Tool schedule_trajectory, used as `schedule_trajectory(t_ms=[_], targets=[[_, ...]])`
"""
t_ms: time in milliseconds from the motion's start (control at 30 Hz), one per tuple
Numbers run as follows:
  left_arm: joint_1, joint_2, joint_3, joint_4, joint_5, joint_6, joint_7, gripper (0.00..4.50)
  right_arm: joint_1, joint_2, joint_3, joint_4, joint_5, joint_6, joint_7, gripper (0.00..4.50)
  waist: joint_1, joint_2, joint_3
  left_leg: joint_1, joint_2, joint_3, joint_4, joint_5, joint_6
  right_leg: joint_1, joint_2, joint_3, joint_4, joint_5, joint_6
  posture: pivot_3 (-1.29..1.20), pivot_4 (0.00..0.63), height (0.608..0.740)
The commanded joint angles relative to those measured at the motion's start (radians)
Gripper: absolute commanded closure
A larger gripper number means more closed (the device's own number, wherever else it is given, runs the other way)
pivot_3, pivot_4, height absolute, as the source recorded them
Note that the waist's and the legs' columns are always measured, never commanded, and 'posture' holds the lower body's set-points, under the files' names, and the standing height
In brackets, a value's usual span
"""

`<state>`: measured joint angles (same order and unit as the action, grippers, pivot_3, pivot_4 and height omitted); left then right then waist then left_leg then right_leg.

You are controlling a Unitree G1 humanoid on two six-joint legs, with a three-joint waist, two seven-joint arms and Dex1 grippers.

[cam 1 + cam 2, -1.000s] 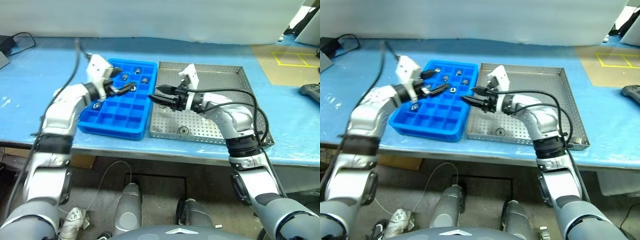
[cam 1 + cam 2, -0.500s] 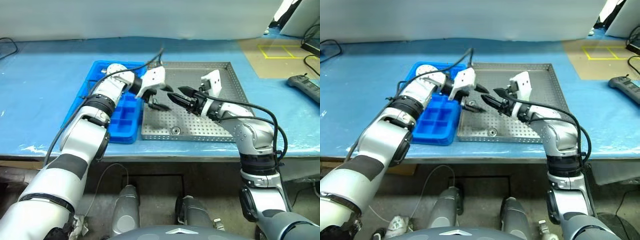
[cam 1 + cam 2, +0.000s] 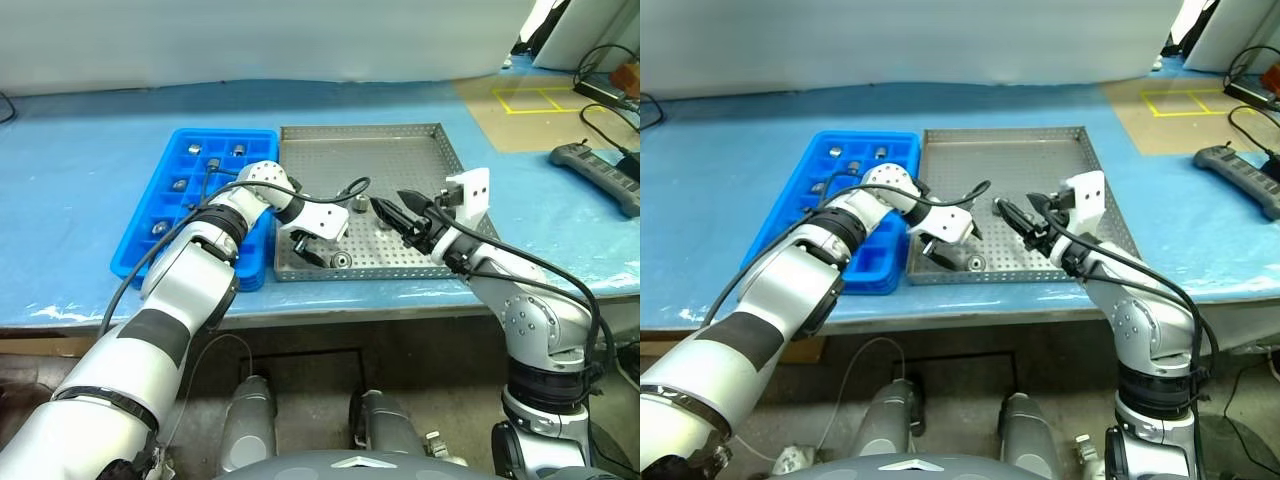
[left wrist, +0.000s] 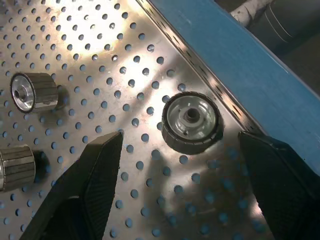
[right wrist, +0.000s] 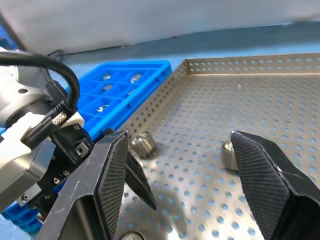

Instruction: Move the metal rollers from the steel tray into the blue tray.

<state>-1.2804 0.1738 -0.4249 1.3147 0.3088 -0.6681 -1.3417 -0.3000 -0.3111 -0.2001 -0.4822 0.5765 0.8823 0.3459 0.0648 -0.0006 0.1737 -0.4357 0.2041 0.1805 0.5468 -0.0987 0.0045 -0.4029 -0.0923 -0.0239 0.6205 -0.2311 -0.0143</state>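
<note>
- The left gripper was seen with its fingers spread wide and nothing between them, pointed down at the near edge of the steel tray.
- In the left wrist view, one metal roller was found standing on end, its centre hole facing the camera, just ahead of the gap between the two fingers and close beside the near wall of the tray.
- As this roller stood upright, its long axis was judged to point up from the tray floor, so the round side was offered to both fingers; a short advance forward and down was judged to be needed before closing.
- Two more rollers were seen lying on their sides further in, off to one side of the fingers.
- The right gripper was held almost level over the tray, its fingers also apart and empty; a roller and another were seen on the tray floor ahead of it, but well apart from the fingers.
- The left gripper was therefore judged to be the nearer one to a roller.
- The blue tray lay on the desk just beside the steel tray, on the left, with several rollers already in its far compartments.
</note>
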Motion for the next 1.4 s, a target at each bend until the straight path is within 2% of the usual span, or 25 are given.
schedule_trajectory(t_ms=[33, 233, 500, 600, 700, 833, 933, 1267, 1400], targets=[[0.011, -0.02, -0.008, 0.008, 0.033, -0.014, 0.023, 0.58, 0.017, -0.002, -0.019, -0.064, 0.025, 0.001, -0.03, 1.13, -0.008, 0.0, 0.0, 0.0, 0.0, 0.0, 0.0, 0.0, 0.0, 0.0, 0.0, 0.0, 0.0, 0.0, 0.0, -0.47, 0.15, 0.74], [0.027, -0.043, -0.033, 0.025, 0.101, 0.04, 0.093, 0.58, 0.046, 0.003, -0.011, -0.085, 0.039, 0.001, -0.063, 1.13, -0.028, 0.001, 0.0, -0.001, 0.0, 0.0, 0.0, -0.002, 0.003, 0.0, 0.001, 0.0, -0.003, 0.0, 0.0, -0.49, 0.15, 0.74], [0.044, -0.036, -0.046, 0.03, 0.136, 0.071, 0.034, 0.58, 0.062, -0.007, -0.015, -0.095, 0.046, 0.003, -0.081, 1.13, -0.034, 0.001, -0.001, 0.0, 0.001, 0.001, 0.0, -0.003, 0.005, 0.0, 0.001, 0.002, -0.004, 0.0, 0.0, -0.5, 0.15, 0.74], [0.048, -0.038, -0.042, 0.03, 0.134, 0.09, 0.021, 1.18, 0.058, -0.009, -0.015, -0.093, 0.048, 0.002, -0.085, 1.13, -0.039, 0.002, -0.001, 0.001, 0.001, 0.001, -0.001, -0.003, 0.005, 0.001, 0.001, 0.002, -0.005, 0.0, 0.0, -0.5, 0.15, 0.74], [0.05, -0.04, -0.038, 0.027, 0.136, 0.105, 0.048, 2.15, 0.056, -0.014, -0.013, -0.09, 0.047, 0.001, -0.087, 1.13, -0.04, 0.002, -0.001, 0.003, 0.0, 0.002, -0.001, -0.003, 0.005, 0.003, 0.001, 0.002, -0.005, 0.0, 0.0, -0.49, 0.15, 0.74], [0.053, -0.032, -0.036, 0.027, 0.136, 0.106, 0.038, 2.15, 0.053, -0.017, -0.012, -0.085, 0.047, -0.001, -0.087, 1.13, -0.042, 0.003, -0.001, 0.011, 0.0, 0.003, -0.001, -0.003, 0.005, 0.011, 0.0, 0.003, -0.007, 0.0, 0.0, -0.49, 0.15, 0.74], [0.054, -0.028, -0.035, 0.025, 0.143, 0.11, 0.069, 3.0, 0.049, -0.016, -0.006, -0.081, 0.045, -0.002, -0.09, 1.13, -0.047, 0.003, -0.001, 0.017, 0.0, 0.002, -0.003, -0.004, 0.005, 0.016, -0.001, 0.003, -0.011, 0.0, 0.0, -0.49, 0.15, 0.74], [0.044, -0.003, 0.051, 0.016, 0.068, 0.147, 0.023, 3.0, 0.023, -0.02, 0.018, -0.033, 0.032, -0.022, -0.068, 1.13, -0.049, 0.003, -0.001, 0.015, 0.0, 0.003, -0.006, -0.004, 0.006, 0.013, 0.0, 0.003, -0.013, 0.0, 0.0, -0.43, 0.15, 0.74], [0.023, 0.022, 0.121, 0.002, -0.005, 0.168, -0.058, 3.0, 0.0, -0.015, 0.045, 0.001, 0.025, -0.038, -0.049, 1.13, -0.048, 0.003, -0.001, 0.011, 0.0, 0.004, -0.007, -0.004, 0.006, 0.01, 0.0, 0.003, -0.013, 0.0, 0.0, -0.4, 0.15, 0.74]])
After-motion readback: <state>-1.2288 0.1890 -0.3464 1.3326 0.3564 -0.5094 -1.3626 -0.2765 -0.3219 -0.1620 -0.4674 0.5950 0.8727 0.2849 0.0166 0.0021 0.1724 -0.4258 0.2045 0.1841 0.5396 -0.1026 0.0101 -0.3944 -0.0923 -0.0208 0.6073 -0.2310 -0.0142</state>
